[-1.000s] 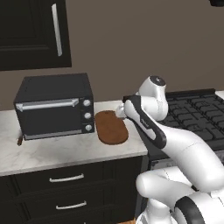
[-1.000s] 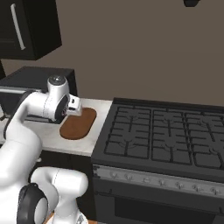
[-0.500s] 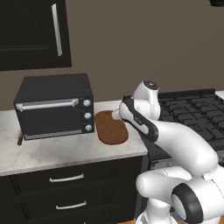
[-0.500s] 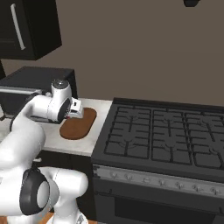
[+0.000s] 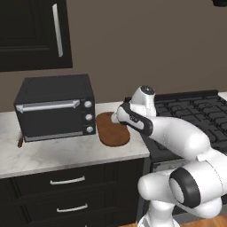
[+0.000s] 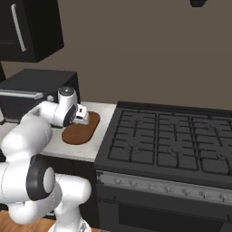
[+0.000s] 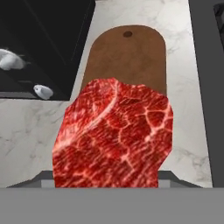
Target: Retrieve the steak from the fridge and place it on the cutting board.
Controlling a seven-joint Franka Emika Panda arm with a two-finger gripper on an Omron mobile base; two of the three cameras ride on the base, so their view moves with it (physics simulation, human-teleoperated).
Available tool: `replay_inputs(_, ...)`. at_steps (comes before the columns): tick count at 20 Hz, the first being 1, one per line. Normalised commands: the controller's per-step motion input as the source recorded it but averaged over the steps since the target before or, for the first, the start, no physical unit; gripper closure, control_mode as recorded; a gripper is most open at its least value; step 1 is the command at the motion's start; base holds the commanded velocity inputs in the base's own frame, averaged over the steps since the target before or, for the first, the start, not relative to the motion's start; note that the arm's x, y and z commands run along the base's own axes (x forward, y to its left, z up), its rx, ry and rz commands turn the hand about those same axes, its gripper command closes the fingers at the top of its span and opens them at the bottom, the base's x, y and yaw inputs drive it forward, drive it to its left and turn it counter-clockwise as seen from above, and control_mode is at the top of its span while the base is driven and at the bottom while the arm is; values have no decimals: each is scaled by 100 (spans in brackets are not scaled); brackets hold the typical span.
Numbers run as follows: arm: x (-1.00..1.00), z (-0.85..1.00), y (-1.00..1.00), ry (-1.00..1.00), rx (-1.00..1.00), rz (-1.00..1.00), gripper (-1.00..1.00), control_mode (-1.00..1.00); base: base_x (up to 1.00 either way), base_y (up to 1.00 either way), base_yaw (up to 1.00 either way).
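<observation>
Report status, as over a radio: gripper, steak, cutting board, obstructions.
Gripper shut on steak, held above cutting board. Steak not yet set down. Board bare; toaster oven close beside it.

- The arm (image 5: 177, 137) is glossy white, built of rounded, swollen segments, rising from the lower right of the left base view.
- Dark grey to black rings mark its joints; a round dark cap (image 5: 182, 189) sits low on the nearest segment.
- A dark band (image 5: 135, 120) wraps the forearm.
- In the right base view's left half, a small grey disc (image 6: 66, 91) tops the wrist.
</observation>
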Motion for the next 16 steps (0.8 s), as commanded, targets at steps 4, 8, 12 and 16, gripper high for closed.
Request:
replay_inputs(4,36,-33,10,3,0,-2,100,-100,0,0,0)
replay_inputs(8,38,-34,14,3,0,-3,100,-100,0,0,0)
replay_inputs(12,37,-33,11,3,0,-3,100,-100,0,0,0)
replay_inputs(16,33,-29,1,1,0,-2,100,-100,0,0,0)
